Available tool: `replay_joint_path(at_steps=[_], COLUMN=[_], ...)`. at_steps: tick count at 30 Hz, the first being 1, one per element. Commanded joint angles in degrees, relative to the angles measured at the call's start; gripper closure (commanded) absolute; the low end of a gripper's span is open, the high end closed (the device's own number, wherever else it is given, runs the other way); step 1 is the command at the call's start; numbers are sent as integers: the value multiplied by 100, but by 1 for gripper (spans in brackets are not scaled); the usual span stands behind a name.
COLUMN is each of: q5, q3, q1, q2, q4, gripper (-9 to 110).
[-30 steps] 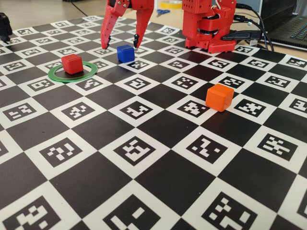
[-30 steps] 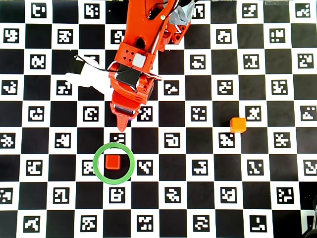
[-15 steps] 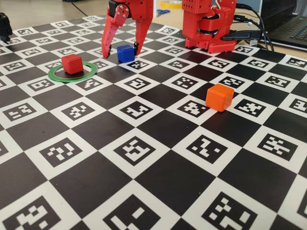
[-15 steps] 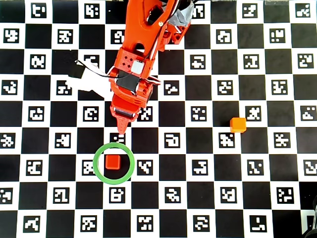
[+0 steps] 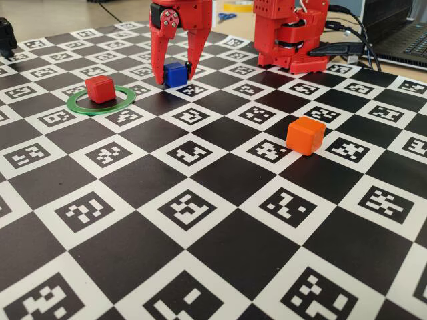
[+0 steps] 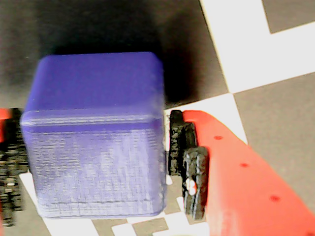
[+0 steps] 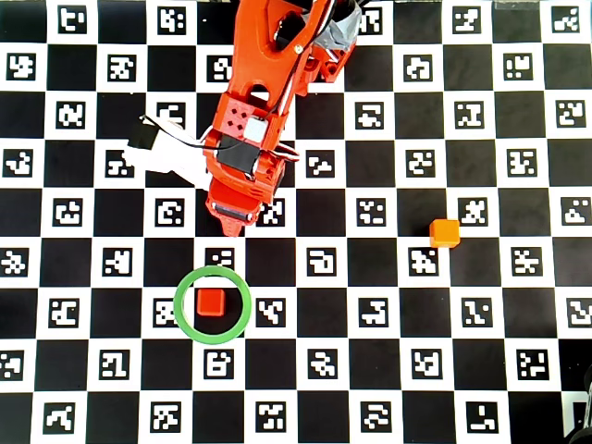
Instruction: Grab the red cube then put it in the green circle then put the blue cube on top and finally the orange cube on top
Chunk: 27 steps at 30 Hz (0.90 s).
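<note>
1. My arm reaches down from its base, wrist pointing at the worktop.
2. My end effector (image 5: 175, 75) stands near vertical, tips almost on the worktop.
3. My fingers (image 6: 189, 162) straddle the blue cube (image 6: 96, 137), not fully closed.

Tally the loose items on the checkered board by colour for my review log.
Red: 1, the red cube
Blue: 1, the blue cube
Orange: 1, the orange cube
Green: 1, the green circle
Total: 4
</note>
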Motion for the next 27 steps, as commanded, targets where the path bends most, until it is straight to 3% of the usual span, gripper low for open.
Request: replay_joint_path(at_steps=[1,13,27], q5=[-18,18,-132], q3=[-70,-141,-1846], q1=[-26,35,88], q2=[88,220,369], q4=[-62,-26,1854], gripper=[83,92,93])
